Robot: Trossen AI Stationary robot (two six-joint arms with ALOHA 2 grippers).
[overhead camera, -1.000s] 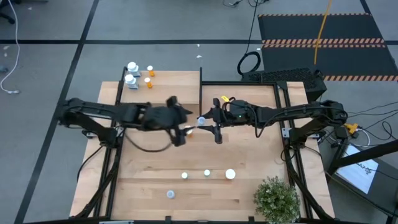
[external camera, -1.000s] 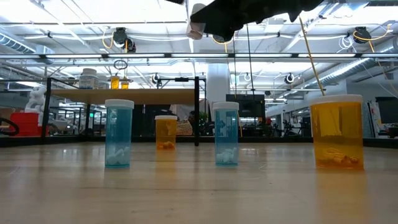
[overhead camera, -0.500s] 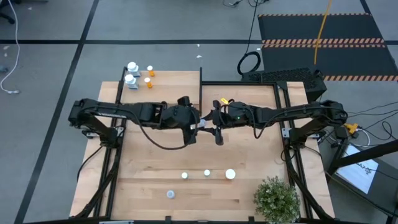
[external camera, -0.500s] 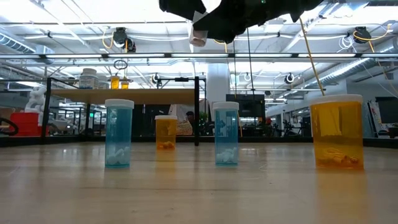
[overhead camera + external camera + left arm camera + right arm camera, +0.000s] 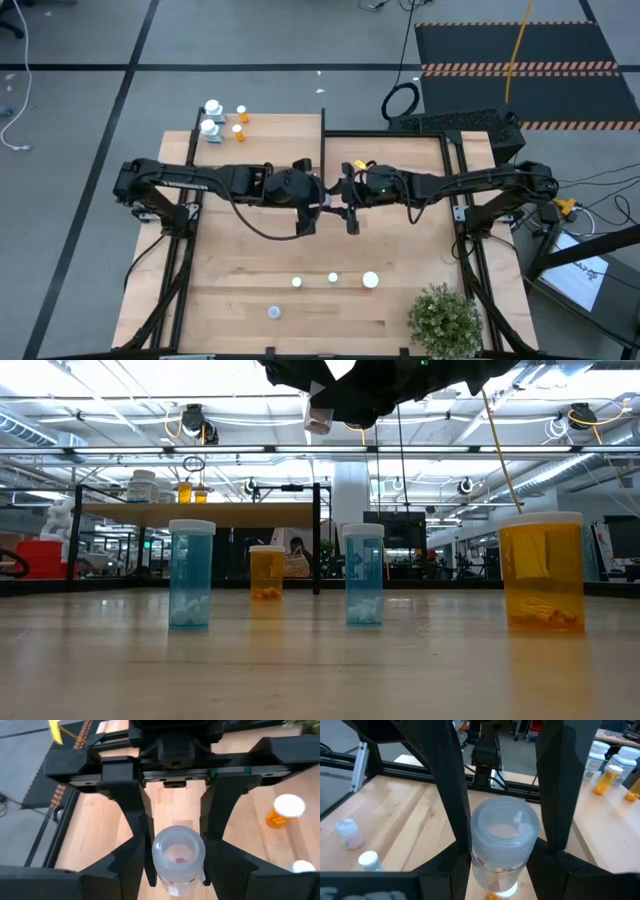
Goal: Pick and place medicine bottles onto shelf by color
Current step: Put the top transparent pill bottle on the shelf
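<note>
High view showing a mid-air handover at frame centre. Clamping the pale clear bottle [image 5: 177, 855] with the right gripper [image 5: 341, 203]; closing on it from the opposite side with the left gripper [image 5: 317, 205], fingers [image 5: 131, 862] not yet pressing its flanks. Probably passing it leftward, toward the shelf [image 5: 280, 128] at upper left.

Doing this well: keeping the right clamp firm until the left grip is sitting squarely on the body, then easing off slowly and backing straight away, avoiding any twist.

Comparing with a second ago: left gripper having travelled in from left of centre and narrowed around the bottle; right gripper holding unchanged.
</note>
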